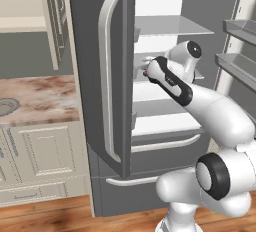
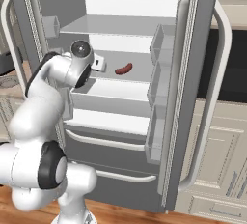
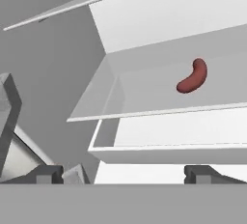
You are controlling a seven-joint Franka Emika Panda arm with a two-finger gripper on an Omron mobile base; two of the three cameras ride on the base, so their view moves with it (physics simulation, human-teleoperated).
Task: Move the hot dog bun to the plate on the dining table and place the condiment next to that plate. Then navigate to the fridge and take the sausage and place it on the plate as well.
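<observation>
We find no readable text in these views; the fridge (image 2: 193, 73) bears no brand or number. The sausage (image 3: 193, 76) carries no label; neither do the cabinets (image 1: 40, 156).

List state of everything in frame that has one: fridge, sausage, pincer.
fridge: both doors swung open, white inside showing
sausage: lying loose on a glass shelf, not gripped
shelf: holds just the sausage
pincer: open, holding nothing, short of the sausage and pointed at that shelf
door bins: look empty
</observation>
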